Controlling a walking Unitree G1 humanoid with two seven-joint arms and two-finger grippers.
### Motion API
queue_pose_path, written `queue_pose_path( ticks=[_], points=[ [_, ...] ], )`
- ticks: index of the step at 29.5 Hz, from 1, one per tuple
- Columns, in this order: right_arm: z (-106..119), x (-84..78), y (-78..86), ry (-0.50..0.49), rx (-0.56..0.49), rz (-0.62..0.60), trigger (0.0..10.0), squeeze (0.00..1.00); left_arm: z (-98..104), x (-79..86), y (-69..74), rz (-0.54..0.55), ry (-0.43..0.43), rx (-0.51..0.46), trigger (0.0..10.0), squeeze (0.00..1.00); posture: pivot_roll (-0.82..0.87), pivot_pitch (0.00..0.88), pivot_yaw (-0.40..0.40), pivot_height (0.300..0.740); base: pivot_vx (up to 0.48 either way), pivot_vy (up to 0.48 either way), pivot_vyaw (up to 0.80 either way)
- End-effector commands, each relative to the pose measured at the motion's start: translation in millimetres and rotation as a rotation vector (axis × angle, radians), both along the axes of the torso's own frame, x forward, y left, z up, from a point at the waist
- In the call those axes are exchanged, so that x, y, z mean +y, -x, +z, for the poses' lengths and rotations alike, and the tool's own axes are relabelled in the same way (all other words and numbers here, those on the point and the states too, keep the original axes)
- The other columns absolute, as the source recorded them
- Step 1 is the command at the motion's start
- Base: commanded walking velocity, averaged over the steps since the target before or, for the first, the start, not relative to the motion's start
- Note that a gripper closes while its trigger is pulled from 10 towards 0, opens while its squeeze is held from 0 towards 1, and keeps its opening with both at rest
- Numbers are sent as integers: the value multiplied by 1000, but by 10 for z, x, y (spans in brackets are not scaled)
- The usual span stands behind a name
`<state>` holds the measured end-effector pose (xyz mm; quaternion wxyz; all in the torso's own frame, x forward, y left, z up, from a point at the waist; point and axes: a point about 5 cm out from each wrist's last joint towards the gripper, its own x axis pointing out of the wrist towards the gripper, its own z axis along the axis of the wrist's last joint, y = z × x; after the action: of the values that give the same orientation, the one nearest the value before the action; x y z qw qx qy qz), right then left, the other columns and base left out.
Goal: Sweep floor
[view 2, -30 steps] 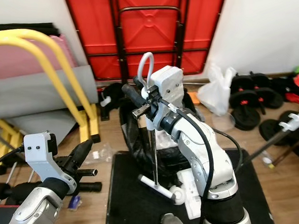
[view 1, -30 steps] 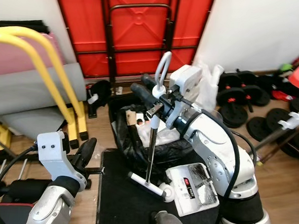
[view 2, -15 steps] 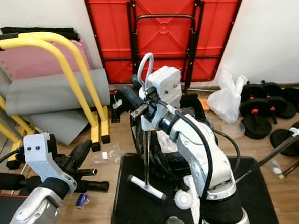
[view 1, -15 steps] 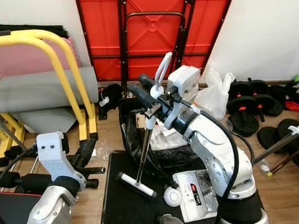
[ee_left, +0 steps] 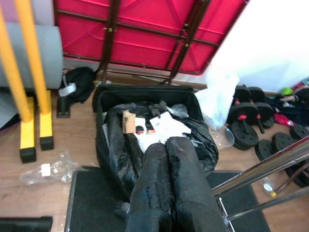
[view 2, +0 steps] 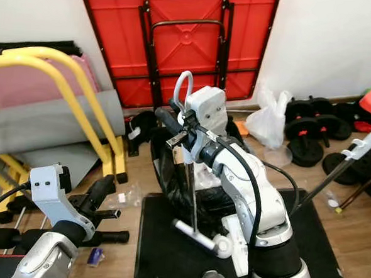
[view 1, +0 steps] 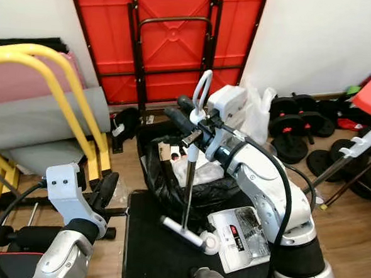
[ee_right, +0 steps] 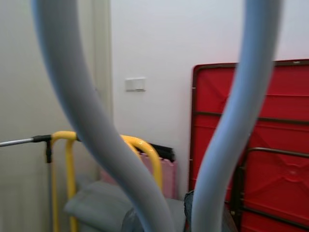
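Observation:
A sweeper stands upright in front of me, with a grey loop handle (view 1: 202,89) on top. Its thin shaft (view 1: 188,189) runs down to a white bar head (view 1: 181,229) resting on the black mat (view 1: 147,256). My right gripper (view 1: 188,119) is shut on the sweeper just under the loop. The grey loop (ee_right: 91,121) is blurred and close in the right wrist view. My left gripper (view 1: 107,189) hangs low at the left, near the mat's edge. Its fingers (ee_left: 169,193) are pressed together and hold nothing.
An open black bag (view 1: 155,168) holding papers lies behind the sweeper. A white ball (view 1: 210,242) and a white packet (view 1: 239,237) lie on the mat. A red folded table (view 1: 169,37) leans on the wall. A yellow frame (view 1: 62,100) stands left; weights (view 1: 294,114) and a white plastic bag (view 1: 257,115) lie right.
The whole view has shifted as the camera moved. The sweeper's head has swung right along the mat and now lies close to the white ball. My left arm is still low.

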<state>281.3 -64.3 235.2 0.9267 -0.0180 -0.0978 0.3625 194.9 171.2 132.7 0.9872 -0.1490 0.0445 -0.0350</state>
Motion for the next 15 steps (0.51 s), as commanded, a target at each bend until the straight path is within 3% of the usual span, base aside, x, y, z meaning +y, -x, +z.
queue_pose_path(
  ticks=[1, 4, 5, 15],
  points=[
    [64, 20, 34, -25, -36, 28, 0, 0, -48, 16, 15, 5, -10, 31, 10000, 0, -146, 88, 4, 740, 0, 0, 0],
    [60, 20, 43, -27, -37, 33, 0, 0, -47, 16, 16, 4, -10, 32, 10000, 0, -146, 90, 4, 740, 0, 0, 0],
    [48, 31, 45, -12, -33, 39, 10000, 0, -47, 16, 16, 4, -10, 32, 10000, 0, -146, 90, 4, 740, 0, 0, 0],
    [81, 29, 45, -36, -40, 31, 10000, 0, -48, 16, 14, 3, -14, 33, 10000, 0, -145, 91, 6, 740, 0, 0, 0]
  ],
)
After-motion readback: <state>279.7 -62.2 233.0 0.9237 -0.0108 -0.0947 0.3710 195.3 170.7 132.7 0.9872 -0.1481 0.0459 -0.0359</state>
